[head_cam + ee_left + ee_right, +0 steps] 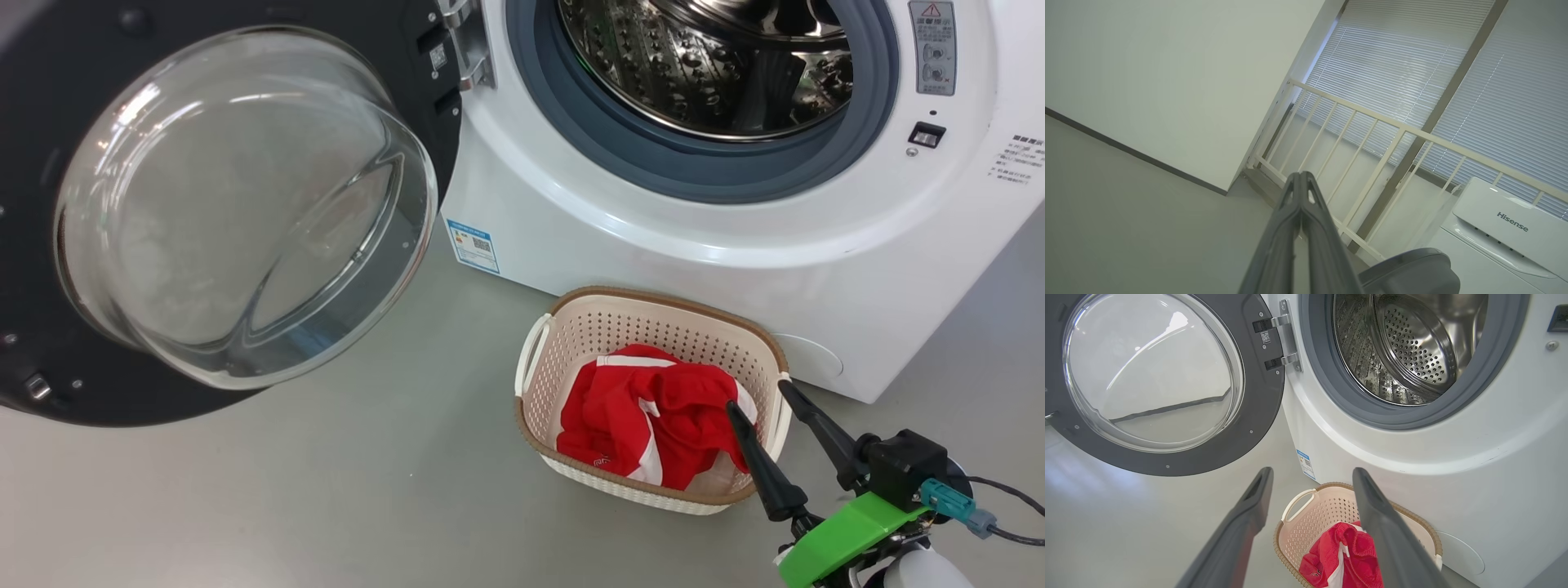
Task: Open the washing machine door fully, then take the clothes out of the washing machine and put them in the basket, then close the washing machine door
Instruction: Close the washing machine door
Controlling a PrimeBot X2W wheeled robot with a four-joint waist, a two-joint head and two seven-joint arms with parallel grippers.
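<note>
Washing machine door [229, 212]: swung wide open, to the left of the washing machine [653, 237], glass bowl bulging outward.

Drum [702, 65]: perforated steel, seen through the opening, ringed by the grey gasket [571, 139].

Basket [653, 306]: on the floor [326, 490], just in front of the machine's lower front and below the opening. Cannot tell whether it touches the machine.

Clothes [653, 416]: red with white stripes, heaped inside the basket toward its right and near sides.

Right pincer [758, 395]: fingers spread wide, nothing between them. It sits at the basket's right end, one tip over the red fabric, the other over the right handle. Cannot tell whether the inner tip touches the cloth. In the right wrist view, basket and clothes lie low between the two fingers.

Left pincer [1300, 176]: fingers pressed together along their length, pinching nothing. It points toward a white railing [1372, 122] in front of slatted blinds [1392, 61].
</note>
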